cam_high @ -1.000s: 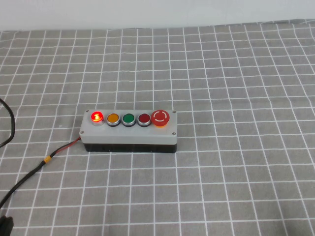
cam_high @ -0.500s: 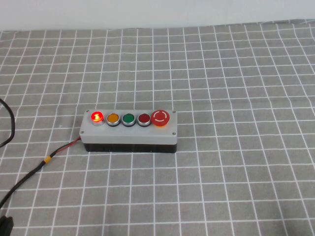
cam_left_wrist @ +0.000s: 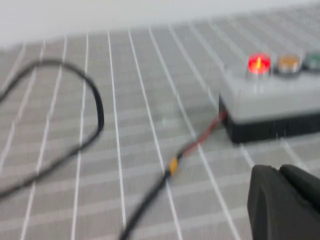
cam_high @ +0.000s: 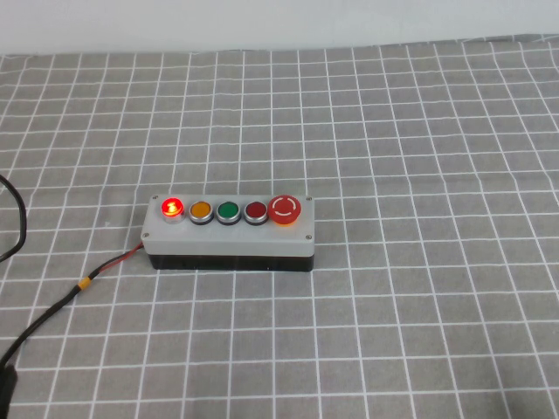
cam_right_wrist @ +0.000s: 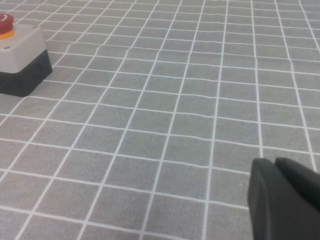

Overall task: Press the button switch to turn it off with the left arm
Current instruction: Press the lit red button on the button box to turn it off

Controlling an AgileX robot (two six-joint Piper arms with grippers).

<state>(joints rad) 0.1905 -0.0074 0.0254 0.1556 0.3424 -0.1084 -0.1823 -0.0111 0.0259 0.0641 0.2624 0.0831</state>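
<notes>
- Stage: approach, with no contact yet. The lit red button (cam_high: 172, 208) glows, so I judge the switch to be on. Nothing touches the box.
- Task object: the switch box (cam_high: 229, 231) lies flat near the middle of the grey checked surface (cam_high: 419, 131), its long side across my view. The lit red button sits at the box's left end. To its right come the yellow button (cam_high: 200, 210), the green button (cam_high: 228, 210), the dark red button (cam_high: 255, 210) and the mushroom-head stop (cam_high: 286, 209).
- Left gripper (cam_left_wrist: 277, 170): low over the surface, off the left end of the box on my side and clearly apart from it. Its fingers are pressed together and hold nothing.
- Right gripper (cam_right_wrist: 274, 162): low over bare surface on the right, well apart from the box. Its fingers are likewise pressed together and empty, which reads as parked.
- Cable (cam_high: 52, 310): it leaves the box's left end and trails across the surface toward my left arm, between the left gripper and the box.
- Next move, as a judgement: the lit red button appears to be the one to press, though the blurred wrist view cannot confirm it is a push button and not a lamp. I should lift the closed fingers clear of the cable and centre them above that button. I should then descend straight, staying off the yellow button just beside it. The glow going out would confirm the press.
</notes>
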